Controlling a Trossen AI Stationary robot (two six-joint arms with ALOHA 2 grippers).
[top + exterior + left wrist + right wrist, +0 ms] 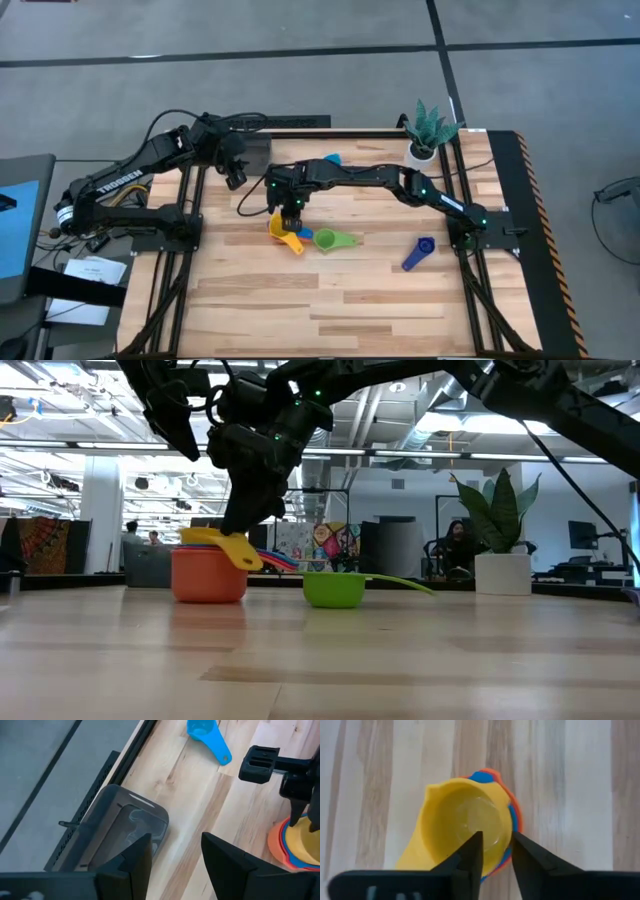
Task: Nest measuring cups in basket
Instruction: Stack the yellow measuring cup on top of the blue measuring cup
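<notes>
On the table's middle stands an orange cup (pixel 208 575) with a blue cup and a red cup nested in it. A yellow cup (pixel 460 820) sits tilted on top, its handle (pixel 245 556) sticking out sideways. My right gripper (pixel 497 845) is open above it, one finger inside the yellow cup and one outside its wall. A green cup (pixel 330 241) rests on its base to the right of the stack. The dark basket (pixel 255 150) stands at the far left. My left gripper (pixel 175 855) hovers open beside it, holding nothing. My right gripper comes from above, slanting down, and straddles the yellow cup's wall (pixel 509 827). One finger (pixel 472 851) is inside the bowl and the other (pixel 527 854) is outside. I cannot tell whether either finger touches the wall. The cup rests on the stack.
A light blue cup (pixel 331 158) lies near the far edge and a dark blue cup (pixel 418 252) lies toward the right. The nested blue cup's handle sticks out between the stack and the green cup. A white plant pot (pixel 424 150) stands at the far right corner.
</notes>
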